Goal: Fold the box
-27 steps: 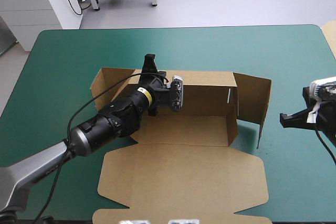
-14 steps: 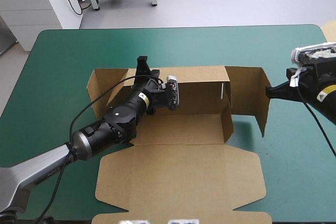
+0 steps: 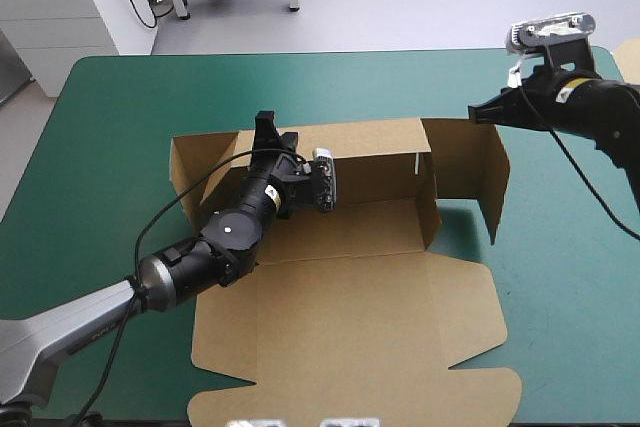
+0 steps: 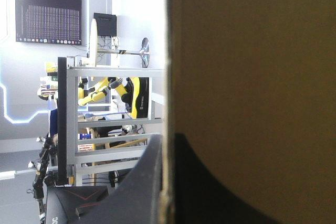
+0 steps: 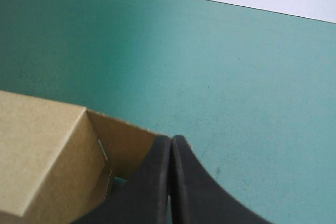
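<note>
Box: the brown box lies mid-table on the teal-green cover. It is a half-made tray with its lid spread flat toward me, and the lid's near edge is cut off at the bottom of the high view.
Back wall: the back wall stands upright along the tray's far side.
Right flap: the right flap also stands upright, swung out beyond the tray's right end.
Left gripper: my left gripper is pinched on the top edge of the back wall near its left end, with one black finger on each side of the board.
Left wrist view: beside my fingers the board is a dark brown field with no far edge, and I see nothing of the tray's inside from there.
Right gripper: my right gripper has its fingers pressed together into one point at the right flap's top edge. No board shows between them. I can't tell whether the tip touches the edge or hangs just over it.
Hidden: my left arm covers the tray's left end and part of its floor, so I can't make out how the board stands there.
</note>
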Motion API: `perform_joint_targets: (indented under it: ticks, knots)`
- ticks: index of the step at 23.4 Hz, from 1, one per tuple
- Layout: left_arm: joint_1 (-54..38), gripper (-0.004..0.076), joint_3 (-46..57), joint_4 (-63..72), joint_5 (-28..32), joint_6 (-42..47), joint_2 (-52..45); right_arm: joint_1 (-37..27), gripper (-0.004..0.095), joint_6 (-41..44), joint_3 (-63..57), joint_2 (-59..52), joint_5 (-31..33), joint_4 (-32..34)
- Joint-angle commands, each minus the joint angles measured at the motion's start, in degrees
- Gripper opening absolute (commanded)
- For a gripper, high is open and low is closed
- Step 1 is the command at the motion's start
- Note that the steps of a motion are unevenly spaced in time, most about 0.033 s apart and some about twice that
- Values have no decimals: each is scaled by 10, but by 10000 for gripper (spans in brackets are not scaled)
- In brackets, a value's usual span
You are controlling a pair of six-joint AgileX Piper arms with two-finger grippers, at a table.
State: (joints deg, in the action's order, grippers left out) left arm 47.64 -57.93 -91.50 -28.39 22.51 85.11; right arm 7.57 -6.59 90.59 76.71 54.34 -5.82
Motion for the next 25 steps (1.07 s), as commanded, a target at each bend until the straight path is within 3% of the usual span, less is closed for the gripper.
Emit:
perform_joint_targets:
  ticks: [1,9,14,17,21,25]
  knots:
    - [3,-8,2,-27,-13,20,-26,-5,-21,-6,57,25,-17,-11]
    - [3,-8,5,-30,-19,39,-26,-5,-21,-9,150,128,30,-44]
    - [3,-8,5,-30,-19,39,-26,-5,-21,22,244,233,97,-55]
    - [3,-8,5,-30,-19,39,-26,-5,-21,23,246,261,108,-73]
    - [3,-8,5,-30,-17,40,-26,-5,-21,17,244,296,170,-80]
    - [3,-8,5,-30,-20,38,-26,-5,-21,15,206,288,171,-96]
